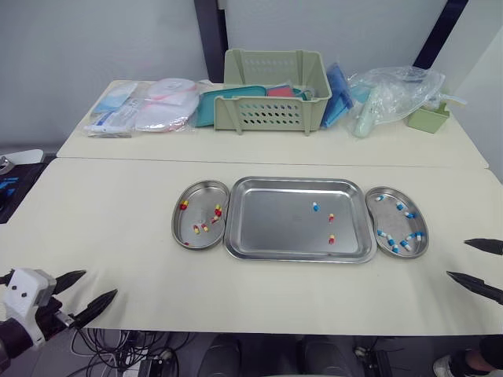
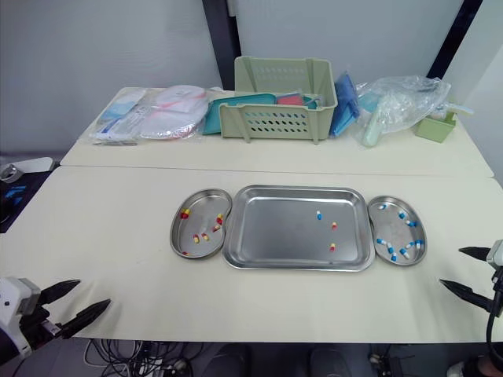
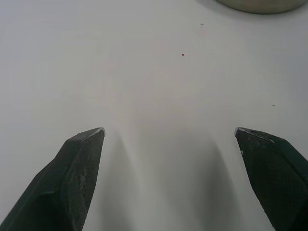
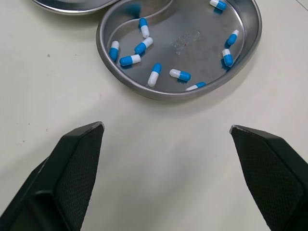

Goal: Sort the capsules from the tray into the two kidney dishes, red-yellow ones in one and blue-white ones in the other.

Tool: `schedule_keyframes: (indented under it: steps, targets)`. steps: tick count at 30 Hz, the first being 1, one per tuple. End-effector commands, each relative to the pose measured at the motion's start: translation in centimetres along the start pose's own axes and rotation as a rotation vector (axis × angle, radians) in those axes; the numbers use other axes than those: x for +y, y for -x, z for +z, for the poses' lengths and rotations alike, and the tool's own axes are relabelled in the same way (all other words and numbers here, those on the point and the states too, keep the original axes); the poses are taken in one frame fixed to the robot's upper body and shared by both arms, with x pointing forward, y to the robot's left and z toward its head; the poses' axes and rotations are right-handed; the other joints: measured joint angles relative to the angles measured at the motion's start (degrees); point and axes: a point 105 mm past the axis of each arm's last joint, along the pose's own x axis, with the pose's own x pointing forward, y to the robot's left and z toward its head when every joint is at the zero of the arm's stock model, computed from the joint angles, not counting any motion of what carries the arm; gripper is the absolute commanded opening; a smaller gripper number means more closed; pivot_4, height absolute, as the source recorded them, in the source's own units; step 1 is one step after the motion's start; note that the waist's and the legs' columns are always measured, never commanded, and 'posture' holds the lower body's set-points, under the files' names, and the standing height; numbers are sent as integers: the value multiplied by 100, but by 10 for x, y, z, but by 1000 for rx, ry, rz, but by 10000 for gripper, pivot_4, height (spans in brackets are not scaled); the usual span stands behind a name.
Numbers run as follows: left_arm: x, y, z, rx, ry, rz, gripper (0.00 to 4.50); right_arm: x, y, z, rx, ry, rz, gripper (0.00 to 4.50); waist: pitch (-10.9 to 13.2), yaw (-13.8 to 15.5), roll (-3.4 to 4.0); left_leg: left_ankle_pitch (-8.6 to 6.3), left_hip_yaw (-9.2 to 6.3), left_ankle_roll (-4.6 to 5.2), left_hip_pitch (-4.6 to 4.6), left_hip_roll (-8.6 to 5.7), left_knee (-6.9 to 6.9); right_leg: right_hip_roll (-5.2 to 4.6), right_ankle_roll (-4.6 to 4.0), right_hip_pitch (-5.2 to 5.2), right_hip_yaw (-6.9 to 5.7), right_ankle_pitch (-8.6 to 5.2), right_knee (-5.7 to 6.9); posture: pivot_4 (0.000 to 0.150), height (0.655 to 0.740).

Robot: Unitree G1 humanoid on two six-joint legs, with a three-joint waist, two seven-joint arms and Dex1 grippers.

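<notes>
A steel tray (image 1: 271,228) lies mid-table holding one blue-white capsule (image 1: 315,206) and two red-yellow capsules (image 1: 331,217). The left kidney dish (image 1: 189,224) touches its left side and holds several red-yellow capsules (image 1: 218,210). On the tray's right side, the right kidney dish (image 1: 393,224) holds several blue-white capsules (image 4: 154,74). My left gripper (image 1: 99,283) hovers open and empty over the front left table edge, well away from the dishes. Open and empty too, my right gripper (image 1: 457,258) sits at the front right, just beyond the right kidney dish (image 4: 192,43).
On the rear table stand a green slotted basket (image 1: 273,90), white packets (image 1: 161,106) to its left, a clear plastic bag (image 1: 393,94) and a small green box (image 1: 428,118) to its right. Cables (image 1: 118,349) hang below the front edge.
</notes>
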Motion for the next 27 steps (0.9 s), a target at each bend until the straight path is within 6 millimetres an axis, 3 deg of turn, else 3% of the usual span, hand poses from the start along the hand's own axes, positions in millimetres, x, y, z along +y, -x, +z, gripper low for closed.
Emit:
schedule_keyframes:
  steps: [1,5,12,17,23,27]
  targets:
    - [-5,-1,21,-53,-52,1,45000,-6,3,2,11,38,3,44340,1,1,-3,0,0,0,0,0,0,0,0,0,0,0,0,1500,7400]
    - [-25,-8,33,-79,-94,-84,45000,-8,4,0,15,30,-3,44340,2,5,-1,0,1,0,-1,-1,1,0,0,0,1,0,0,1500,7400]
    - [-109,-35,65,-245,-71,-371,45000,0,10,-8,31,-1,-1,44340,2,9,2,0,4,-1,-1,-1,1,-1,1,2,4,1,-2,1500,7400]
    - [-144,-52,79,-335,-53,-481,45000,8,16,-11,40,-19,5,44340,-1,11,9,0,4,0,0,-2,4,-1,2,4,5,1,-1,1500,7400]
    - [-161,-69,82,-387,-46,-539,45000,24,21,-10,50,-30,35,44340,-2,9,13,0,3,-1,0,-3,3,0,2,5,3,1,-1,1500,7400]
    - [-163,-74,81,-397,-49,-548,45000,47,20,3,23,-52,106,44340,-4,8,18,0,3,0,1,-3,3,0,2,5,4,1,-1,1500,7400]
